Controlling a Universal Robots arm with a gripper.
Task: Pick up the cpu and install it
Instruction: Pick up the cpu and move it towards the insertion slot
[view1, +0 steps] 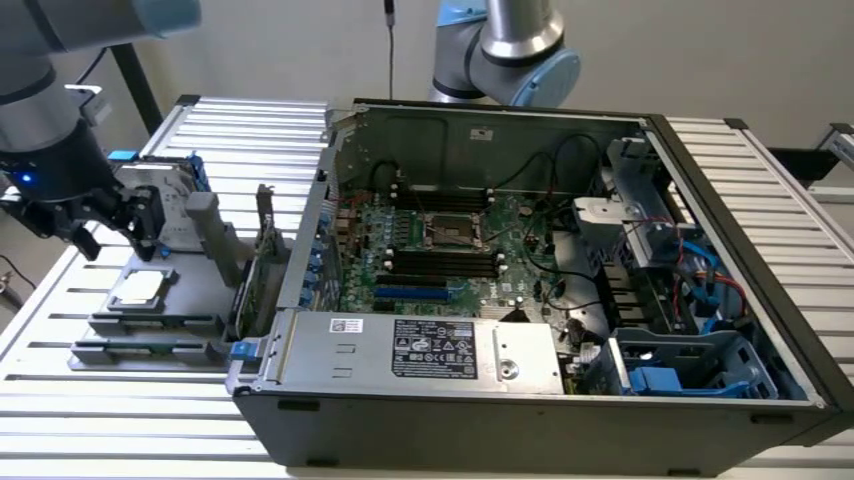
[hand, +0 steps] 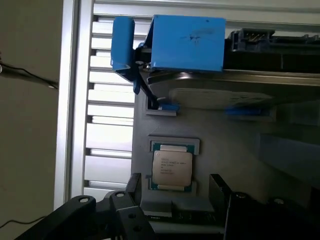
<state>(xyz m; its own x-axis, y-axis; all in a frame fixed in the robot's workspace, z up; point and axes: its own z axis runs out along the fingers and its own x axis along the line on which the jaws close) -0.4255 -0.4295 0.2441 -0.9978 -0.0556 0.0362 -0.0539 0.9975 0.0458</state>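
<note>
My end effector (view1: 114, 238) hung released, jaws spread wide and gripping nothing, near the cpu (view1: 140, 289) but clear of it. The cpu lay flat in its recess on the gray holder tray (view1: 160, 322), beside the open computer case (view1: 400, 420) on the slatted surface (view1: 107, 420).

The cpu (hand: 171, 167) shows a pale, satin metal lid, faintly printed. Its holder (hand: 235, 145) looks matt grey plastic. The bracket (hand: 187, 42) is smooth blue plastic, lightly scuffed. The table (hand: 107, 135): ribbed bare aluminium, softly shining. The computer case (view1: 400, 420): dull dark metal.
</note>
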